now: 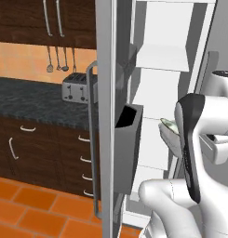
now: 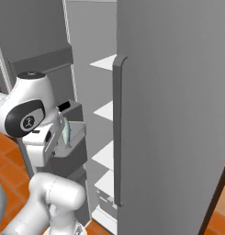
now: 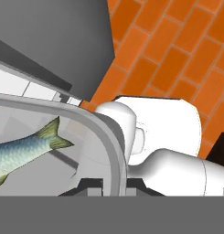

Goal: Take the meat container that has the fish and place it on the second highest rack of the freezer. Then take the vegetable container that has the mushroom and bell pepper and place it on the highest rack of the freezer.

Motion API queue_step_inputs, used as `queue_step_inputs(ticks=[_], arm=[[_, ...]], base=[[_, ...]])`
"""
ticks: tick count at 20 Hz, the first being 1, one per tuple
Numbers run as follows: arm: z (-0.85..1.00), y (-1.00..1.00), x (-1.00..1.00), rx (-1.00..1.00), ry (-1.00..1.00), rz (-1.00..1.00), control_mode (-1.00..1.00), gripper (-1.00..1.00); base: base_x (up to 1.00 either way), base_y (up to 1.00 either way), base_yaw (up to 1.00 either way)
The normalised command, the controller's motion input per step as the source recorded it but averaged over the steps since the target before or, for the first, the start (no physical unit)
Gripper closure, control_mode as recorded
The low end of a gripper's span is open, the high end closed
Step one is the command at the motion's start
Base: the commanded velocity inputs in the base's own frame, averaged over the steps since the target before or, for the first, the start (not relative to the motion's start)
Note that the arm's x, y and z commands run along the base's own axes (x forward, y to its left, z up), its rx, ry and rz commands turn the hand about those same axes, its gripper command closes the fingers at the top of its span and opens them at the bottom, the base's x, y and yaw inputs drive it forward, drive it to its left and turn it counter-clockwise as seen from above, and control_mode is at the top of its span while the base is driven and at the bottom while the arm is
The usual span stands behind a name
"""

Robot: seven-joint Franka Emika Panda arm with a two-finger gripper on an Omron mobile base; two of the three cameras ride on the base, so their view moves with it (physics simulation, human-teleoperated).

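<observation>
The white arm rises from the lower right of the left base view, elbow bent, its hand [image 3: 104,183] clamped shut on the meat container [image 3: 111,137] rim.

fish [image 3: 22,153] in meat container [image 3: 111,141], container before open freezer [image 2: 104,110] shelves

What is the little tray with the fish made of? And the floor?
The meat container looks like clear plastic: its rim is thin and smooth, with a dull sheen, though glass would look much the same. The fish in it has fine silvery-green scales. The floor looks like orange clay tiles laid like bricks, matte, with paler joints between them.
</observation>
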Motion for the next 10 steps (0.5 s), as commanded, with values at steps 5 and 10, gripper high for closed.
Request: queue_step_inputs(ticks=[5, 10], arm=[[0.0, 0.0, 0.0, 0.0, 0.0, 0.0, 1.0, 1.0], [0.0, 0.0, 0.0, 0.0, 0.0, 0.0, 1.0, 1.0]], base=[[0.32, -0.12, -0.12], [0.37, -0.1, -0.2]])
